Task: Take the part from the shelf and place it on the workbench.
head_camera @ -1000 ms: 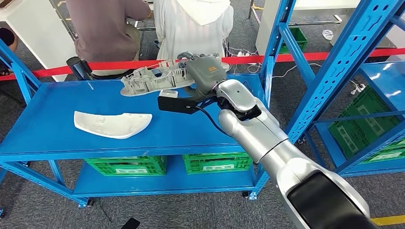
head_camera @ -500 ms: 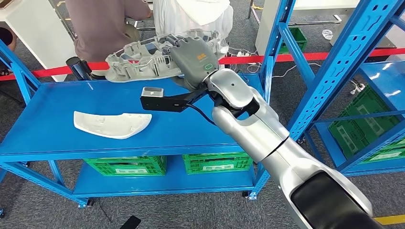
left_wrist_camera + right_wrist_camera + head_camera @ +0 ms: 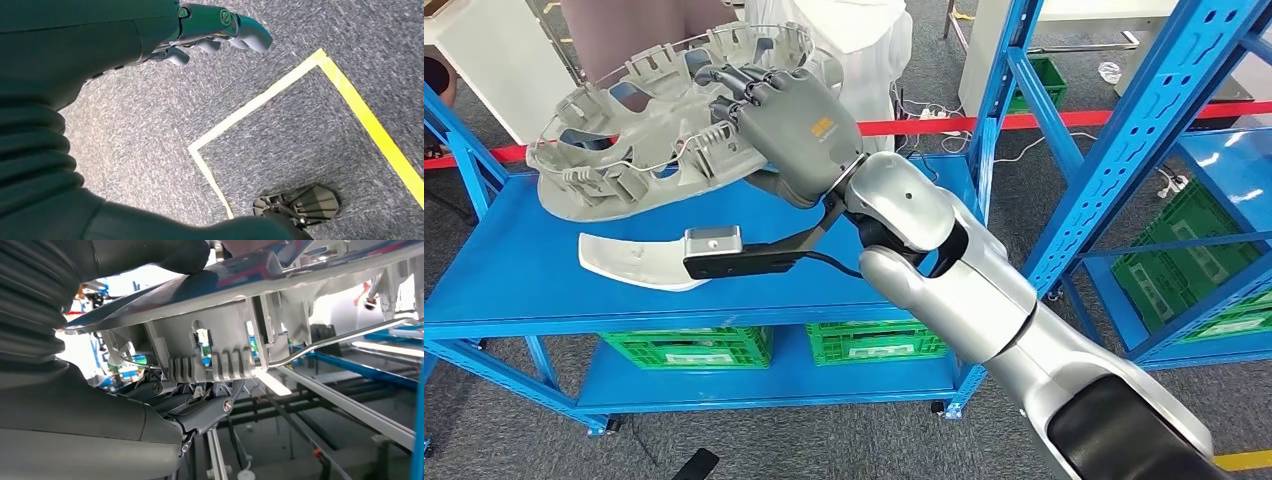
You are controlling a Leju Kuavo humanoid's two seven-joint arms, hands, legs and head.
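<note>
The right robot hand (image 3: 789,125) grips the grey part (image 3: 639,130) by its near edge and holds it in the air, tilted up toward the camera, over the back left of the blue bench (image 3: 824,265). In the head view the dark fingers (image 3: 744,85) curl over the ribbed inner face of the part, while the thumb is hidden beneath the rim. The part's far edge is in view just below the top of the picture, and it covers much of the two people (image 3: 854,40) sitting behind the red tape (image 3: 944,124). In the right wrist view the part (image 3: 235,347) is close overhead, its shiny outer shell and toothed clips filling the upper half; the thumb (image 3: 150,255) presses on the shell, and the fingers (image 3: 200,412) sit under the ribs, though their tips are hard to make out among the clips. A white panel (image 3: 639,262) lies flat on the bench, its right end hidden behind the black wrist camera (image 3: 724,250). Green crates (image 3: 874,342) stand on the lower shelf. The left robot hand (image 3: 220,32) hangs over grey carpet (image 3: 300,135) marked with yellow tape (image 3: 370,125); its fingers appear loosely spread and hold nothing, but only part of the hand is visible.
</note>
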